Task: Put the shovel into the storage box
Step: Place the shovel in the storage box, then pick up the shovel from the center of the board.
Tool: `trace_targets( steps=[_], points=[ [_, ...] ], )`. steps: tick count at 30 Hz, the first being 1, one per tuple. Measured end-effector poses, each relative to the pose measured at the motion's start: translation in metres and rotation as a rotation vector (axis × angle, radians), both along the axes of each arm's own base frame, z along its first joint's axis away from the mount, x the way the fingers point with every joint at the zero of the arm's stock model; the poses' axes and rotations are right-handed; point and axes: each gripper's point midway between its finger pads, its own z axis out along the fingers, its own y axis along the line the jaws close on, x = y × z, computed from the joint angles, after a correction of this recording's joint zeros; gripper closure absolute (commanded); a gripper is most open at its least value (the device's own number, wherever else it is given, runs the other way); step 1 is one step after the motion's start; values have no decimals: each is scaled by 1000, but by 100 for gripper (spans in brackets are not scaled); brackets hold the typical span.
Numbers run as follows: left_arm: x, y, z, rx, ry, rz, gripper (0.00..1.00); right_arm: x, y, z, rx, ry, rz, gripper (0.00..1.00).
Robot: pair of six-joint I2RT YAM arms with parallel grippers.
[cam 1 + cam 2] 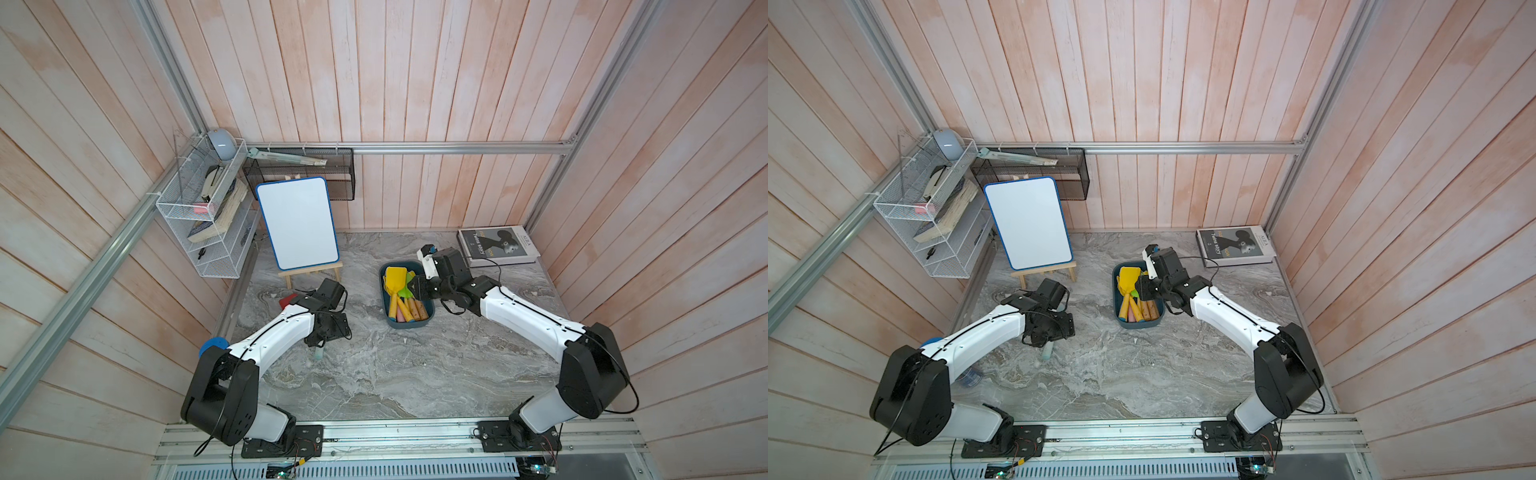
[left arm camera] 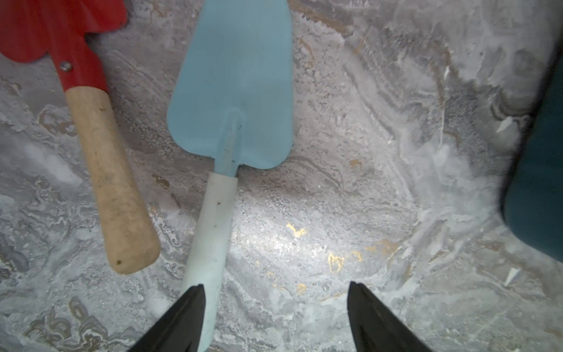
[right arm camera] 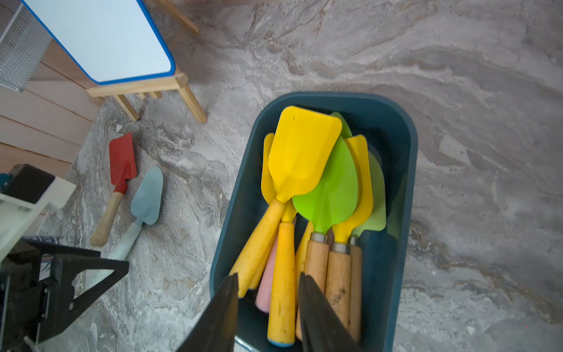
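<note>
The left arm [image 1: 270,336] was extended forward from its base, wrist bent down, with the left tool [image 2: 275,285] pointed downward and its jaws spread wide. The right arm [image 1: 523,316] was extended forward and inward, with the right tool [image 3: 268,274] angled downward, its jaws parted by a narrower gap.
</note>
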Motion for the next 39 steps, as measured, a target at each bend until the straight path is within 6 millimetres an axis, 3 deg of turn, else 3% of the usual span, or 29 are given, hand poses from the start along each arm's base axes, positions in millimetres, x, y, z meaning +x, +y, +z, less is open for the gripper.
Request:
trace_targets(
  steps=[7, 19, 24, 30, 39],
  points=[
    [-6, 6, -6, 28, 18, 7, 22, -19, 1, -13, -7, 33, 6, 62],
    [-18, 20, -21, 93, 56, 22, 22, -24, 7, -15, 1, 38, 11, 62],
    [-23, 23, -36, 111, 92, 21, 27, -25, 6, -18, 3, 47, 6, 63],
    [-28, 25, -50, 122, 121, 30, 45, -25, 6, -21, 3, 47, 2, 63],
    [-22, 22, -49, 112, 97, 32, 75, -28, 5, -26, -4, 59, 2, 63]
  ],
)
